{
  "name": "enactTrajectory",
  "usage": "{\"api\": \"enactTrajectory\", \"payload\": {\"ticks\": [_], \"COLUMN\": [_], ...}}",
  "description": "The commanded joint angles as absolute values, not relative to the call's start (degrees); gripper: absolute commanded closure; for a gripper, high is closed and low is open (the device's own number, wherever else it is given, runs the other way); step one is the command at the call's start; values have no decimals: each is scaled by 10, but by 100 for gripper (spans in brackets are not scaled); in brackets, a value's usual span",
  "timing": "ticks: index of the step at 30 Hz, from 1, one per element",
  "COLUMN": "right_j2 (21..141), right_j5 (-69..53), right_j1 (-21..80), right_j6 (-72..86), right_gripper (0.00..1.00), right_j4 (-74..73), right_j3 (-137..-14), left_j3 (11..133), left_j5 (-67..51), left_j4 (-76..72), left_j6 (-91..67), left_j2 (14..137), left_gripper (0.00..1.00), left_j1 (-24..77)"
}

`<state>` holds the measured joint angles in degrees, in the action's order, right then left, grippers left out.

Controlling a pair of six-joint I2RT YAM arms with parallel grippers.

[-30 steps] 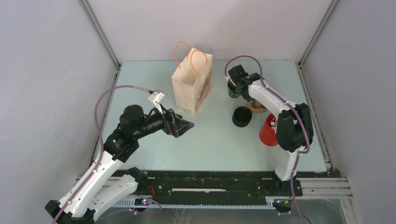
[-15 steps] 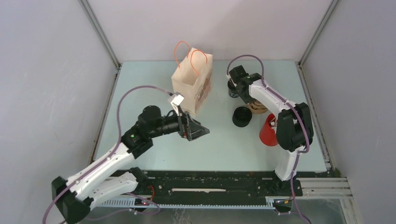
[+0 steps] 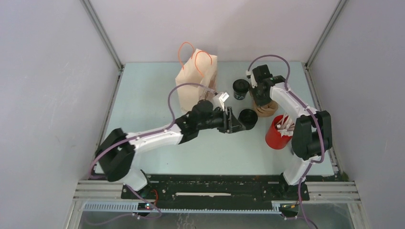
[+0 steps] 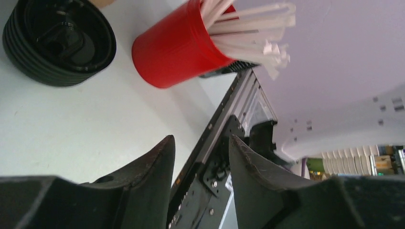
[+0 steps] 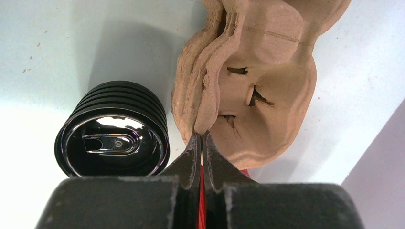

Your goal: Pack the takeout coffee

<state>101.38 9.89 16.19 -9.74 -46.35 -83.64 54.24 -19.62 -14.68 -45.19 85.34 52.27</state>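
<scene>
The low, round, all-black thing with ribbed sides is a stack of cup lids. It stands mid-table and also shows in the left wrist view [image 4: 57, 43] and the right wrist view [image 5: 112, 143]. My left gripper [image 3: 242, 125] is held well above the table just left of it, open about halfway, with nothing between its fingers [image 4: 201, 140]. The brown pulp cup carrier [image 3: 267, 109] sits right of the lids. My right gripper [image 3: 260, 99] points down at it, shut, with its tips [image 5: 201, 135] against the carrier's rim [image 5: 267, 81].
A paper bag [image 3: 195, 81] with orange handles stands open at the back, left of centre. The takeout coffee, a taller, narrower black cup [image 3: 240, 88], stands between the bag and the right gripper. The red cup [image 3: 275, 136] of white sticks [image 4: 253, 28] stands at the right, beside the right arm.
My left arm has swung from the left side across the bag's front to the low stack of black lids, its jaws narrowing. My right gripper has turned but stayed at the carrier.
</scene>
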Motion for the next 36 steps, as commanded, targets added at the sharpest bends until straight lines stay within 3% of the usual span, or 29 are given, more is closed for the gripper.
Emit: {"api": "enactTrajectory", "payload": {"ticks": [1,5,18,22,36], "right_j2": [979,971,972,972,955], "right_j5": [42,24,8,6,6], "right_j1": [145,134,128,128,126], "right_j6": [-81,-79,-72,-73,-73], "right_gripper": [100,100,100,100,100], "right_j4": [-451,-443,-419,-416,-409], "right_j3": [-825,-820,-810,-810,-801], "left_j3": [648,724,869,934,968], "left_j5": [-166,-149,-169,-192,-146], "left_j4": [-175,-137,-86,-64,-70], "left_j6": [-484,-492,-538,-540,-531], "left_j2": [930,1010,1170,1220,1259], "left_gripper": [48,45,59,56,59], "left_j1": [527,523,454,448,468]}}
